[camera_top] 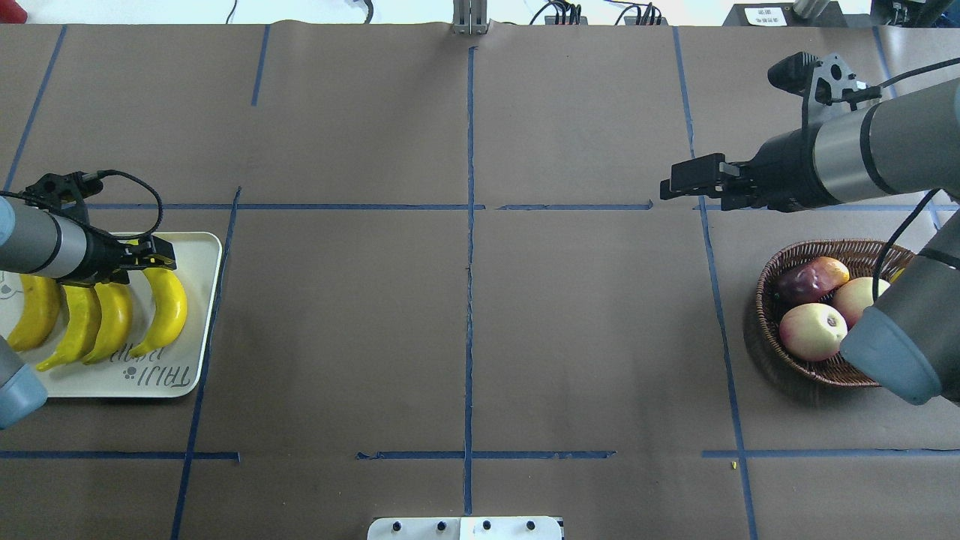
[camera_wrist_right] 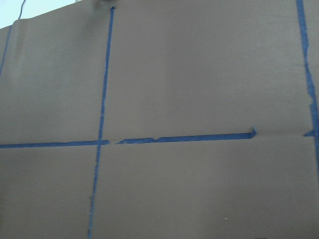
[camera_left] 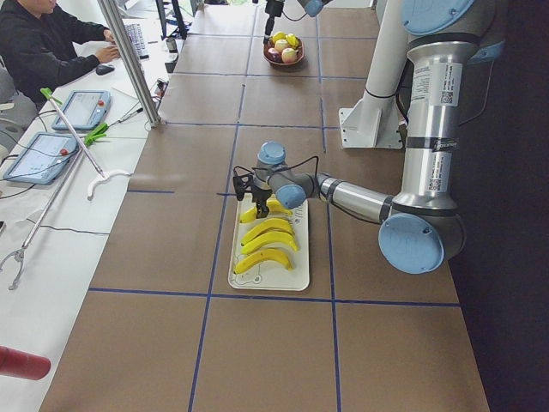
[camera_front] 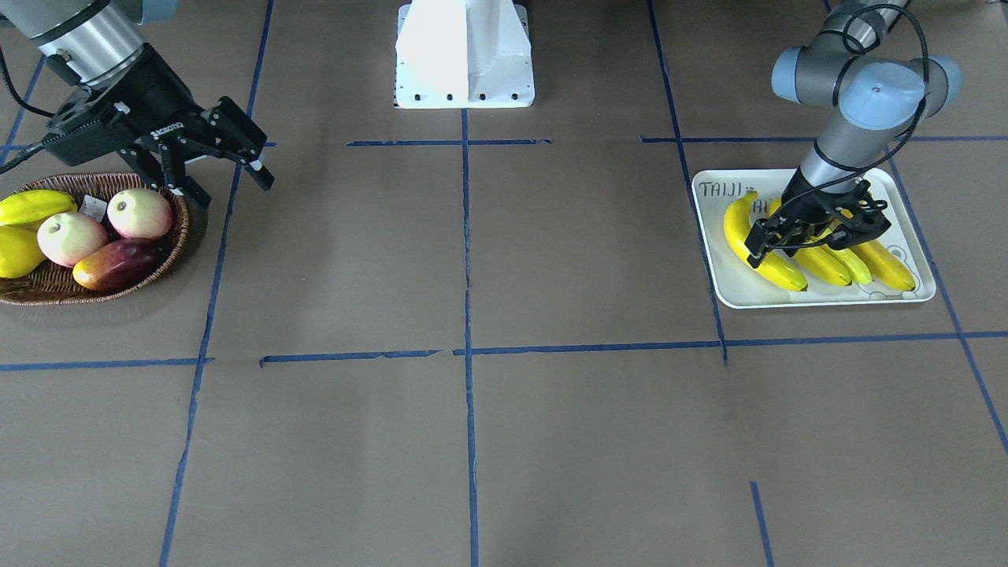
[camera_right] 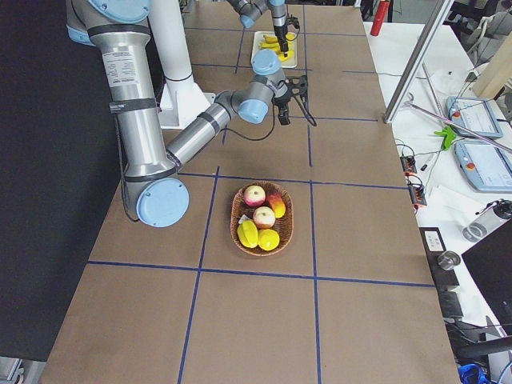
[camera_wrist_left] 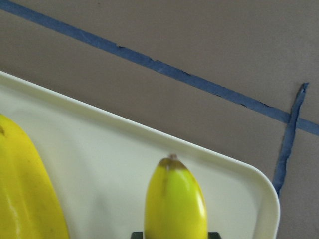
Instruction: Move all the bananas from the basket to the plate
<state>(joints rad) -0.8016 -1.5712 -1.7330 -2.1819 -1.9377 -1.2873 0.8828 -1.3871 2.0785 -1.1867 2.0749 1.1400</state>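
Already all four long, curved, bright yellow bananas lie side by side on the pale white rectangular plate with a raised rim and grey lettering, which sits at the left end of the brown, blue-taped bench. The left hand hangs low over the plate, toward the blunt end of the banana nearest the bench's middle. Its jaws look spread, though I cannot tell whether they touch the fruit. At the bench's right end sits the shallow oval basket of dark brown wicker, holding two pink-white apples, a red-purple mango and some yellow fruits. The right hand hovers just beside the basket, jaws wide apart, gripping nothing.
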